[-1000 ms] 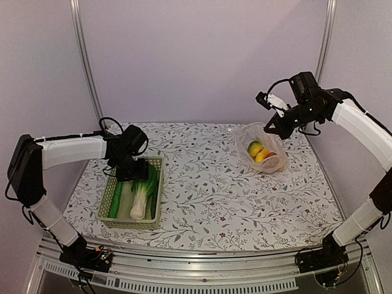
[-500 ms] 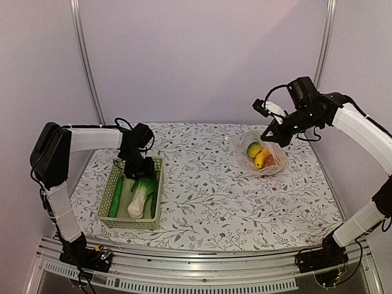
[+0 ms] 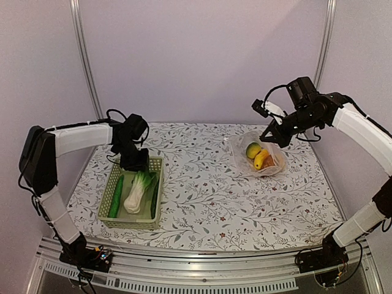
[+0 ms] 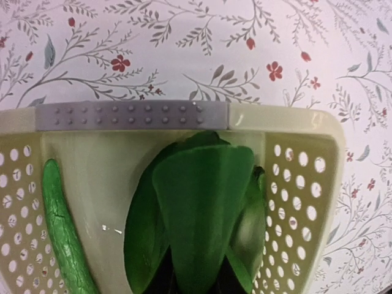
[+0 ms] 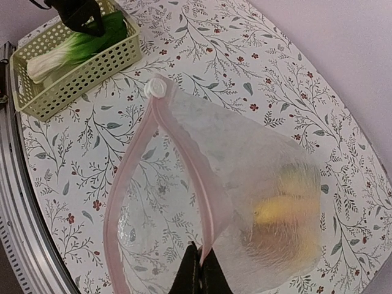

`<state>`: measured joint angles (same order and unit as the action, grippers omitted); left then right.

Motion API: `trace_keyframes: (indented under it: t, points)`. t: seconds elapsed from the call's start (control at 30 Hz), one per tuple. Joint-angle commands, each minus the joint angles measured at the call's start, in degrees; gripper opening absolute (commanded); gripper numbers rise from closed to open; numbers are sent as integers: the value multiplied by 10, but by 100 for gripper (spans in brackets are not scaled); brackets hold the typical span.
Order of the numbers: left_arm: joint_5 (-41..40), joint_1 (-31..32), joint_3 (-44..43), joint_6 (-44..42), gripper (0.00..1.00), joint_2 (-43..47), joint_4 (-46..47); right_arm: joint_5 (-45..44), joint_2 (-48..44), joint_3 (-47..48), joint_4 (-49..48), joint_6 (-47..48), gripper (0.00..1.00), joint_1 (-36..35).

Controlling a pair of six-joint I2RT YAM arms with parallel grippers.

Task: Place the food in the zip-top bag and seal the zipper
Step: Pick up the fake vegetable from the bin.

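- Near left on the flowered surface (image 3: 202,202): pale green slotted basket (image 3: 128,224), long side running near to far.
- In the basket: bok choy (image 3: 138,193) along the middle, white stalk end nearer, green leaves at the far end; long green cucumber (image 3: 116,196) flat along the left wall, just beside it.
- At the basket's far end: left fingers (image 3: 136,165) down at the bok choy leaves. From the left wrist, leaves filling the middle of the view and hiding the tips, so cannot tell whether spread or pinching.
- Far right: clear crinkly zip-top bag (image 3: 240,150), bottom resting on the surface, mouth edge lifted and gaping open.
- Inside the bag, low down: green-yellow fruit (image 3: 253,149), yellow piece (image 3: 262,158) touching it on the near side, brownish-orange piece (image 3: 270,162) against that; only a yellow blur through the plastic from the right wrist.
- Pinkish zipper (image 5: 187,162) unsealed, its two strips parted into a wide loop, white slider (image 5: 155,88) at the end away from the grip.
- Right fingers (image 5: 199,269) pressed together on the zipper strip, holding that edge of the bag up off the surface.
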<state>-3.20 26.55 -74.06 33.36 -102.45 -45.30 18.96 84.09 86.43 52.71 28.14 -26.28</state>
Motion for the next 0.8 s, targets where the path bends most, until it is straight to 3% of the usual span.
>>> trace_keyframes:
  t: [0.0, 0.1, 0.23, 0.47, 0.77]
  points:
    - [3, -5, 1, 5, 8, 85, 15, 19, 3, 4, 9, 5, 0, -8]
    - [2, -1, 1, 2, 0, 142, 49, 25, 2, 9, 15, 4, 0, -9]
    - [-18, 11, 16, 8, 0, 225, 119, 44, 0, 19, 25, 1, 0, -10]
    - [-28, 74, 88, -13, 0, 352, 350, 103, 2, 48, 59, -4, 0, -13]
    - [-16, 242, 61, -94, 0, 324, 615, 145, 18, 95, 95, -7, 0, -15]
